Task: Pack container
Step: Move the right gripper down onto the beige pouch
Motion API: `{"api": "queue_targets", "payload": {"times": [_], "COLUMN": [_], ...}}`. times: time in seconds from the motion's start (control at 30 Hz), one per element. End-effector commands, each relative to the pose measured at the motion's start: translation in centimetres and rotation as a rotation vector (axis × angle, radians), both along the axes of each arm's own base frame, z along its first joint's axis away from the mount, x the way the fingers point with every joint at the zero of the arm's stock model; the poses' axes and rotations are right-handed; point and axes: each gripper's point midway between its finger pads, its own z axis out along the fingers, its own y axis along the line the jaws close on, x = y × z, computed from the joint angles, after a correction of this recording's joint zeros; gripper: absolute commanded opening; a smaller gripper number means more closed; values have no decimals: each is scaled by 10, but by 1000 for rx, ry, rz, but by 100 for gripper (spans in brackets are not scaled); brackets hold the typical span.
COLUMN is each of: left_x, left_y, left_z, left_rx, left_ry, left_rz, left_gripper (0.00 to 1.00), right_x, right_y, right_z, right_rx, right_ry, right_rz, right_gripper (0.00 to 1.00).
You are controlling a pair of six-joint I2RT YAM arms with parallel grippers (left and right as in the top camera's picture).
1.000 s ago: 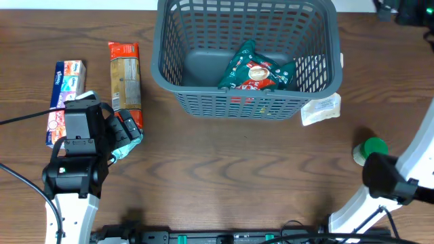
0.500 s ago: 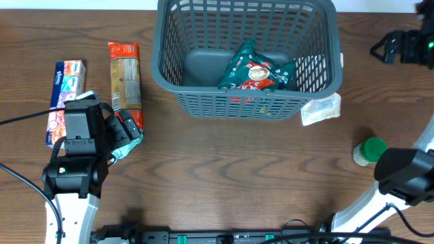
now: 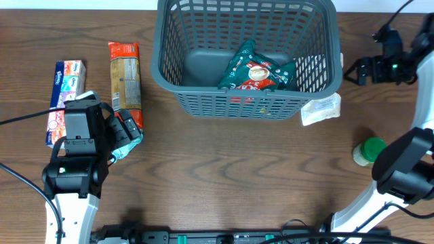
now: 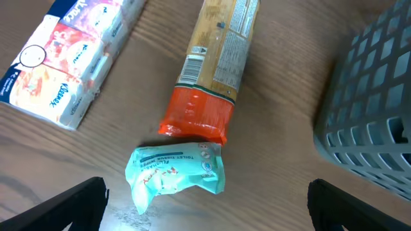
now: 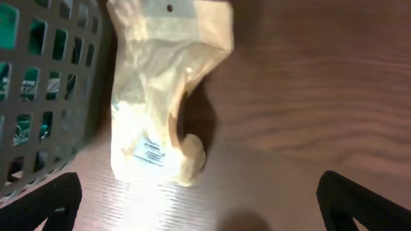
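Right claw [image 3: 352,70], spread, hovers above the cream pouch [image 5: 160,96]; best lowered astride it, clearing the grey basket [image 5: 45,83] alongside.

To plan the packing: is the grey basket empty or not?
Not empty: the container holds one green snack bag, lying toward its right side; the floor at the left is bare.

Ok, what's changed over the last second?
The right gripper came down beside the container's right side; it is open, with the pale packet in its wrist view. Nothing was taken hold of or let go. The left gripper, open over the teal tissue pack, and all the items stayed put.
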Motion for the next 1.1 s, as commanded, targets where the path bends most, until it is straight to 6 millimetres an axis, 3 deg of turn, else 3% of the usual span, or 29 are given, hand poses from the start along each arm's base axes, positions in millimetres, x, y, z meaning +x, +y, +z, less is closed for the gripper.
{"api": "queue_targets", "payload": {"times": [0.0,0.17,0.4,1.07], "left_x": [3,3,3,3], "left_y": [2,2,2,2], "left_z": [8,8,8,8], "left_rx": [7,8,7,8], "left_ry": [-18,-18,-18,-18], "left_rz": [3,3,3,3], "left_gripper": [99,98,98,98], "right_x": [6,18,26,11], "right_y": [24,43,52,86], "right_z": [-11,-25,-40,-103], "right_rx": [8,-3,-10,4], "right_ry": [-13,-41,-69,-26], "right_rz": [75,123,144,202], "right_gripper": [99,99,99,99]}}
